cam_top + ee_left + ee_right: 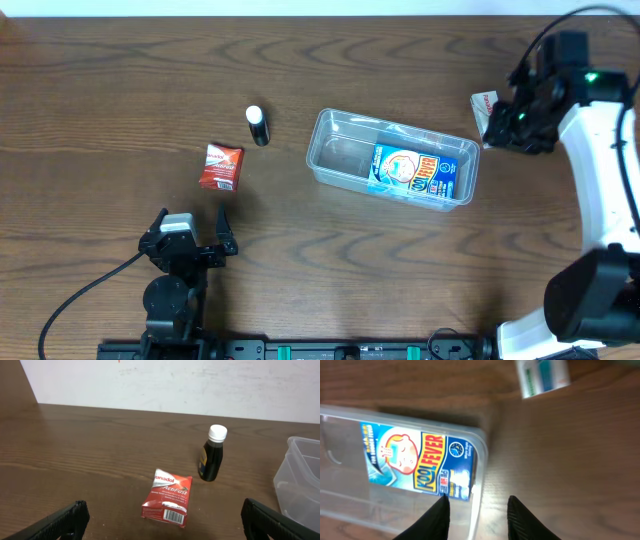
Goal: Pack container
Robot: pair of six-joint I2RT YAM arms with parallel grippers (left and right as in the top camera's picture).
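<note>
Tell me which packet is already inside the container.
The blue Kool Fever packet: it lies in the clear container, while the red Panadol packet and the white pack sit outside.

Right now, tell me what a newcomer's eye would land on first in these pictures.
The clear container at mid-table stands out, with a bright blue and yellow packet lying flat inside it. To its left, on the wood, sit a red packet and a small dark bottle with a white cap. A white pack lies at the far right, beside the right gripper.
</note>
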